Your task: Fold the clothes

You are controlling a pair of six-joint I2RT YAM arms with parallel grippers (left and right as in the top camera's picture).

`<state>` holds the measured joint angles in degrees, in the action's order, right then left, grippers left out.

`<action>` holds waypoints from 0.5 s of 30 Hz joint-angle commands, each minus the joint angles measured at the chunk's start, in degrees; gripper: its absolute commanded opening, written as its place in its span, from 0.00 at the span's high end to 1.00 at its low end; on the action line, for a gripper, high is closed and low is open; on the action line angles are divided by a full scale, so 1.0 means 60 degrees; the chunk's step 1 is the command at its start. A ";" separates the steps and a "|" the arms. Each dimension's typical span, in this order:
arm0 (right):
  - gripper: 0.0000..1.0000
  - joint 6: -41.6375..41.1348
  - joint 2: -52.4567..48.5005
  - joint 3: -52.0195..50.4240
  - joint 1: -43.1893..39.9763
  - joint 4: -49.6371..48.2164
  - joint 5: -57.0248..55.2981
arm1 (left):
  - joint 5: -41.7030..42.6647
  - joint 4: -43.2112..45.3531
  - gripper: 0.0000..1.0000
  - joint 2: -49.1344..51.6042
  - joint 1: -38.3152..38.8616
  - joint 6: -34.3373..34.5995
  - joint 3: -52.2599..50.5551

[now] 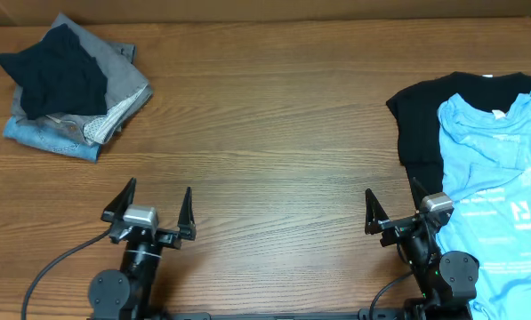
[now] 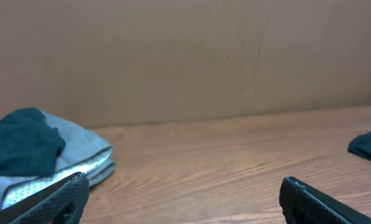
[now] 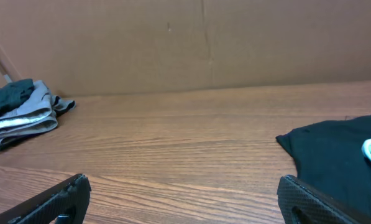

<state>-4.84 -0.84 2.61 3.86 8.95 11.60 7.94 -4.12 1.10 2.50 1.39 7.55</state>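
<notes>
My left gripper (image 1: 157,189) and right gripper (image 1: 392,192) stood wide open, empty. At three o'clock the light blue shirt (image 1: 496,178) lay overlapping the black shirt (image 1: 421,116); a deep pinch there risked lifting both together.

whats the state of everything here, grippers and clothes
left gripper, open, holding nothing
right gripper, open, holding nothing
light blue T-shirt, unfolded, spread on top of the black one
black T-shirt, unfolded, partly covered
clothes pile, stacked, dark garment crumpled on top
</notes>
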 commanded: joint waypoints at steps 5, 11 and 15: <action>0.00 0.0029 0.0113 -0.0007 0.0051 -0.0058 0.0011 | -0.0011 0.0062 0.00 -0.0153 -0.0066 0.0058 -0.1209; 0.00 0.0029 0.0113 -0.0007 0.0051 -0.0058 0.0011 | -0.0084 0.0076 0.00 -0.0138 -0.0066 0.0055 -0.1213; 0.00 0.0029 0.0113 -0.0007 0.0051 -0.0062 0.0011 | -0.0084 0.0076 0.00 -0.0138 -0.0066 0.0055 -0.1213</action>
<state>-4.86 -0.84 2.61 3.84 8.97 11.62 7.88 -3.55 0.86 2.50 1.39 0.47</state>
